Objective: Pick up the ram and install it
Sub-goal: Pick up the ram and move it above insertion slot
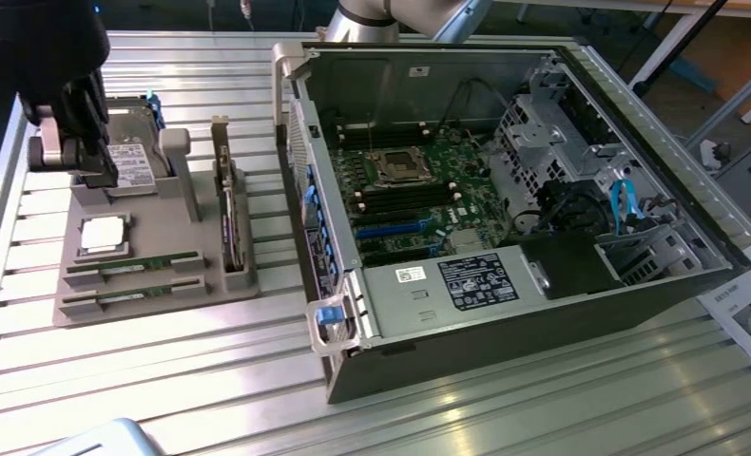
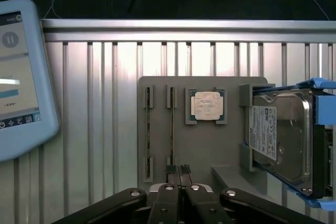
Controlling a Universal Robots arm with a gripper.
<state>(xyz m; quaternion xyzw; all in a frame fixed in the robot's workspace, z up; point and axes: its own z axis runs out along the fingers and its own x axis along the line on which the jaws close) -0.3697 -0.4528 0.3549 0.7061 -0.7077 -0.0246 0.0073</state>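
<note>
Two ram sticks lie in slots of a grey holder (image 1: 147, 285): one ram stick (image 1: 135, 262) and a second ram stick (image 1: 128, 296) beside it. In the wrist view they show edge-on, as the ram stick (image 2: 171, 127) and the other ram stick (image 2: 148, 129). My gripper (image 2: 177, 171) is shut with nothing between its fingers, hovering above the holder, its tips close to one end of the nearer stick. In the exterior view the gripper (image 1: 90, 166) hangs over the holder's far end, by the hard drive. The open computer case (image 1: 337, 351) shows its motherboard (image 1: 408, 195).
The holder also carries a silver CPU (image 2: 206, 105), a hard drive (image 2: 278, 140) in blue rails and a dark expansion card (image 1: 230, 223) standing on edge. A tablet (image 2: 16, 77) lies on the slatted metal table (image 1: 160, 380). The case stands at the exterior view's right.
</note>
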